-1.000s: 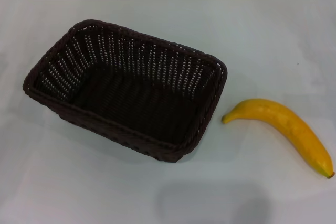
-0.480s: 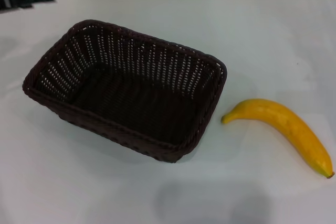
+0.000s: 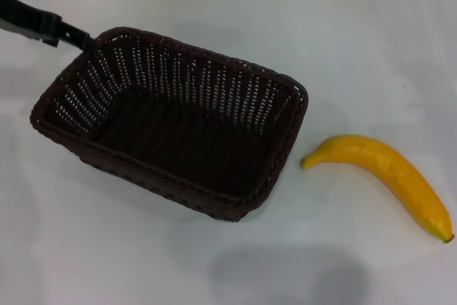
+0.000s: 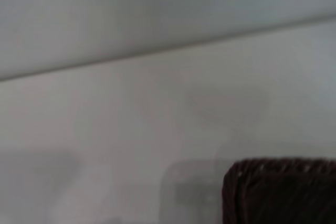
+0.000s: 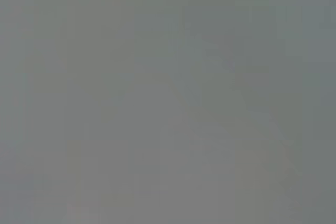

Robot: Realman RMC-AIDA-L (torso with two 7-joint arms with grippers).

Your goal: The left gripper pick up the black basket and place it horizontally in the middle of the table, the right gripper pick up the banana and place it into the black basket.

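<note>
Basket and banana on the white table

The black basket sits askew left of centre; the banana lies right, apart from it. The left gripper reaches the basket's far-left corner; whether its fingers are spread, I cannot tell.

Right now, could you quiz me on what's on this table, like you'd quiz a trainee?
1. True or false: the banana already lies inside the black basket.
2. Which corner of the basket is the left pincer nearest in the head view? A) far left B) near right C) far right
3. Fill in: the basket sits on the table skewed, and the banana lies on the basket's ____ side.

Key: 1. False, it lies on the table apart from the basket. 2. A. 3. Right. The right pincer is not in view.
</note>
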